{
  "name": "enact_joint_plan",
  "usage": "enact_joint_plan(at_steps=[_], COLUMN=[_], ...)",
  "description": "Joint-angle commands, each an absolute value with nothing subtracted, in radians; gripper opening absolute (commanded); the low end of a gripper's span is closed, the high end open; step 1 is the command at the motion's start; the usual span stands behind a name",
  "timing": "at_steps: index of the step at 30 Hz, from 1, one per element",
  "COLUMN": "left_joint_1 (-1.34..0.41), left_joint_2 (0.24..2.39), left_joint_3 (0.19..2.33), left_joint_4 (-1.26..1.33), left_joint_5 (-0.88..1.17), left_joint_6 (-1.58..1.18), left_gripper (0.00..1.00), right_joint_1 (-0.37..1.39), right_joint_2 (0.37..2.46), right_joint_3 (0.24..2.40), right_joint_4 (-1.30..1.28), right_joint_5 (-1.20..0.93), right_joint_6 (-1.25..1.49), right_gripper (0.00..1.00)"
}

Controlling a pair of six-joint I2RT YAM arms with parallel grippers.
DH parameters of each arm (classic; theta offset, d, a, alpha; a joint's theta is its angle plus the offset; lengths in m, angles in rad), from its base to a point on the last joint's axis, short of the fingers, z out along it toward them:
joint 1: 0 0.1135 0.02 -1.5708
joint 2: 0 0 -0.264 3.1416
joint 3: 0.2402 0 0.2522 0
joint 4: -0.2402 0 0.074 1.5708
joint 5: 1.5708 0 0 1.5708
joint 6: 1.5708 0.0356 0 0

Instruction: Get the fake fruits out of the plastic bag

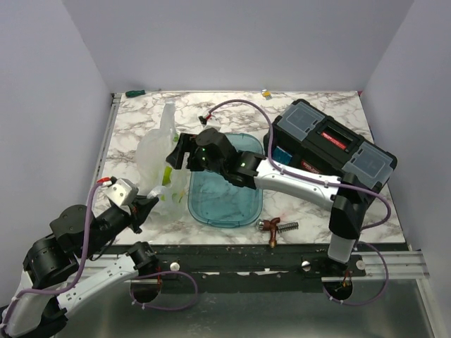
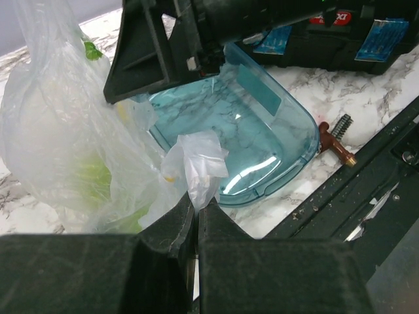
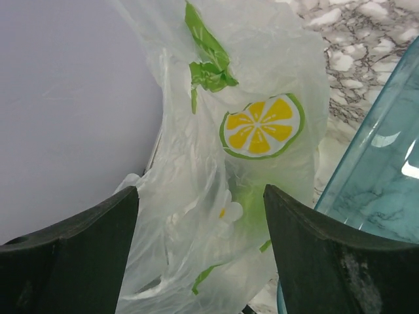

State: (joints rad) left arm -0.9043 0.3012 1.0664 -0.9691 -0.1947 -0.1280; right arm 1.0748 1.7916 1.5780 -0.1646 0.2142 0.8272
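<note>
The plastic bag (image 1: 156, 156) stands crumpled on the marble table, left of the teal tray. It is thin and see-through, printed with a lemon slice (image 3: 262, 125) and green leaves. The fake fruits show only as dim green shapes through the film (image 2: 91, 180) (image 3: 252, 203); single fruits cannot be told apart. My left gripper (image 2: 196, 201) is shut on a bunched fold of the bag's near edge (image 2: 196, 163). My right gripper (image 3: 201, 190) is open, one finger on each side of the bag (image 3: 196, 248). In the top view it sits at the bag's right side (image 1: 180, 151).
The teal oval tray (image 1: 243, 211) lies at the middle of the table, touching the bag's right side. A black toolbox (image 1: 331, 144) stands at the right. A copper-coloured fitting with a spring (image 1: 275, 227) lies near the front edge. Walls close off the left, the back and the right.
</note>
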Motion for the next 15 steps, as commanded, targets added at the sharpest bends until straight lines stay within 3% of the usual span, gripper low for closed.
enact_joint_plan(at_steps=[1,5,8,9,12,15], left_joint_1=[-0.900,-0.900,-0.900,-0.899,-0.900,-0.899], left_joint_2=[0.299,0.304,0.309,0.318,0.374,0.472], left_joint_3=[1.089,1.115,1.144,1.159,1.257,1.420], left_joint_4=[-0.997,-1.009,-1.021,-1.030,-1.081,-1.146], left_joint_5=[-0.200,-0.176,-0.146,-0.132,-0.130,-0.200], left_joint_6=[-0.145,-0.147,-0.152,-0.155,-0.203,-0.258], left_gripper=[0.00,0.00,0.00,0.07,0.50,0.78], right_joint_1=[1.107,1.127,1.136,1.136,1.136,1.136], right_joint_2=[1.892,1.951,1.949,1.940,1.891,1.834], right_joint_3=[1.641,1.686,1.677,1.663,1.592,1.503], right_joint_4=[-0.144,-0.173,-0.169,-0.154,-0.076,0.037], right_joint_5=[0.193,0.227,0.248,0.237,0.219,0.205], right_joint_6=[0.842,0.838,0.821,0.812,0.788,0.756], right_gripper=[0.77,0.62,0.38,0.28,0.02,0.01])
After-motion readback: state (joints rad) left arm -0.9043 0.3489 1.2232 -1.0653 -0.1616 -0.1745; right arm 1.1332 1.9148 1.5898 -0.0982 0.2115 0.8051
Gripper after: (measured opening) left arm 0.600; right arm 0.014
